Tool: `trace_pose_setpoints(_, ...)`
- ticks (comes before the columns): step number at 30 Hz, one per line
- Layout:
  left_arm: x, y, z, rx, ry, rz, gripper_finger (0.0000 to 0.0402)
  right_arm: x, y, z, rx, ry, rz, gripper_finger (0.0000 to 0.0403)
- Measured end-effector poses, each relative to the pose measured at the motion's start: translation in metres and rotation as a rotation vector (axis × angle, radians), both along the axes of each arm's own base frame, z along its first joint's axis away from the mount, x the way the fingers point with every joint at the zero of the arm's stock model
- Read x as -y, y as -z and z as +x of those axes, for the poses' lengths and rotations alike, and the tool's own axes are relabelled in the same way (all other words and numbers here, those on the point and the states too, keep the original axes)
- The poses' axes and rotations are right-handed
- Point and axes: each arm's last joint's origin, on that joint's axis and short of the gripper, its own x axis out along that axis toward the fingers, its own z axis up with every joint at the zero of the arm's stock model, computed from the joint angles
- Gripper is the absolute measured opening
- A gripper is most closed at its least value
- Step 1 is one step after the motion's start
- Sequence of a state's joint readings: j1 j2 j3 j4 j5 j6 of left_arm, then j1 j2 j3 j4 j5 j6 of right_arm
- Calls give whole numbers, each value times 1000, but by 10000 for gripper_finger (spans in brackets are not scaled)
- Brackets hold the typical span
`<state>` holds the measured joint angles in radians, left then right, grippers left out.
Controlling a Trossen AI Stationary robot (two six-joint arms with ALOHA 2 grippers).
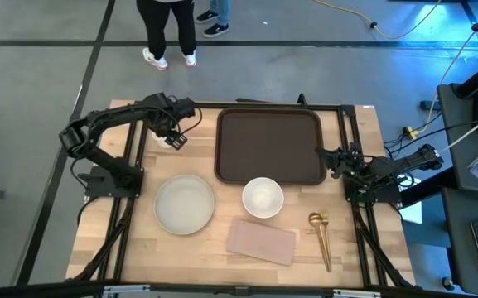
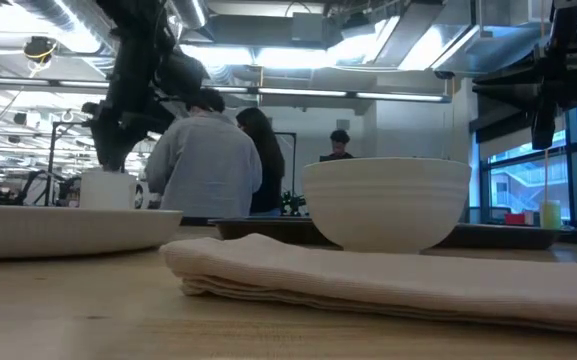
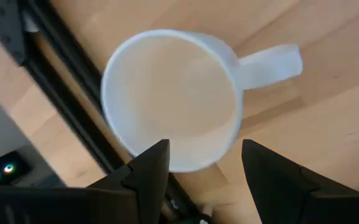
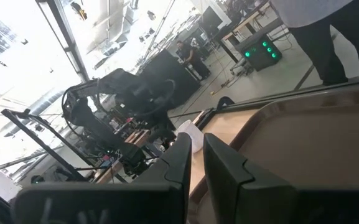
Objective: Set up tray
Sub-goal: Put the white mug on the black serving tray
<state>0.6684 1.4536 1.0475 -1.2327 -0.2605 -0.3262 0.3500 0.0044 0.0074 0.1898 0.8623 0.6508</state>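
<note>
High view, nearest edge first: a pinkish-tan napkin [image 1: 260, 242] lies flat on the wooden table [image 1: 189, 257], with a gold spoon [image 1: 321, 236] just right of it, its bowl toward the far side and its handle toward the near edge. Farther in sit a white plate [image 1: 184, 204] on the left and a white bowl [image 1: 263, 197] to its right. The bowl touches or overlaps the near rim of the tray [image 1: 269, 146]. The tray is empty on its dark floor and lies at the middle of the table's far half, its long axis running left to right, its edges square to the table's.

The right gripper [image 1: 335, 160] sits just beside the tray's right rim, its fingers [image 4: 176, 163] close to each other with only a narrow slit between them, holding nothing.

At the far left, the left gripper [image 1: 173, 137] hovers above a white mug [image 3: 173, 99]. Its fingers are spread apart and empty, and the mug's handle sticks out to one side.

Beyond the table, a person's legs [image 1: 171, 31] stand on the grey floor.
</note>
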Motion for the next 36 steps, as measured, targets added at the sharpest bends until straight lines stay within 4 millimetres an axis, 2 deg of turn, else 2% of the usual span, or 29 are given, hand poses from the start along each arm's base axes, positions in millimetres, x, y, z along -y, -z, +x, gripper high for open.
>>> trace_pose_setpoints(13,-17,7,-3,104,26,-28,194,0,0,0,-2,0,-4,45)
trace_pose_setpoints(20,-22,20,1,68,59,-85,184,0,0,0,-2,1,-4,45)
trace_pose_setpoints(25,-24,25,3,43,70,-97,141,0,0,0,-6,1,-8,45)
trace_pose_setpoints(36,-24,26,3,37,161,-129,9,0,4,1,-43,1,-17,45)
